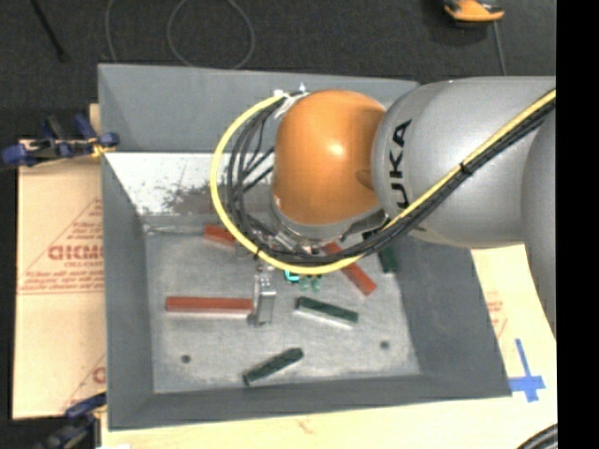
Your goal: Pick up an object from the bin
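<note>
Camera view: the claw hangs low at mid-frame beneath the arm's orange cover, at the right end of a long red-brown bar lying on the bin floor. Whether it is clenched or released cannot be told. Just right lies a dark green bar, with a second green bar lower in the frame.

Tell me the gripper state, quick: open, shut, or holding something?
Gripper: cannot be told whether it is open or shut. It is down by the right end of the long red bar.
</note>
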### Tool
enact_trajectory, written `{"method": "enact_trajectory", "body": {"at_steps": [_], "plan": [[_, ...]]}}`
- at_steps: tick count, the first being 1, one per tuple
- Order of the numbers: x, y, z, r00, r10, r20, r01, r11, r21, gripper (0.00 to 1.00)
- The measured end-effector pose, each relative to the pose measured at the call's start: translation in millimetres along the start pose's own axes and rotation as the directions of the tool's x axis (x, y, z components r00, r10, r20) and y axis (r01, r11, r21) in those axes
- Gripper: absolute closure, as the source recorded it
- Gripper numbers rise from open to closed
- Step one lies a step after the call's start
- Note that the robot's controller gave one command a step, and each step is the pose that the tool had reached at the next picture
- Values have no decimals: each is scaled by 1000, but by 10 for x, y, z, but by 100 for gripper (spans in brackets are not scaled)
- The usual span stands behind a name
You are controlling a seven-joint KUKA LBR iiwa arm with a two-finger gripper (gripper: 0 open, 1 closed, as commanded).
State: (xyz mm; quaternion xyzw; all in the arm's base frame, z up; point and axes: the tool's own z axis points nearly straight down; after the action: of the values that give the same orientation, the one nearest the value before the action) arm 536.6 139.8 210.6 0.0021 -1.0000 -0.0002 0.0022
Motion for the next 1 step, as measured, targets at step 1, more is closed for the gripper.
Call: {"method": "enact_trajectory", "body": {"at_steps": [1], "plan": [[-607,-4,1437,984,-176,5,176,984,2,0]]}}
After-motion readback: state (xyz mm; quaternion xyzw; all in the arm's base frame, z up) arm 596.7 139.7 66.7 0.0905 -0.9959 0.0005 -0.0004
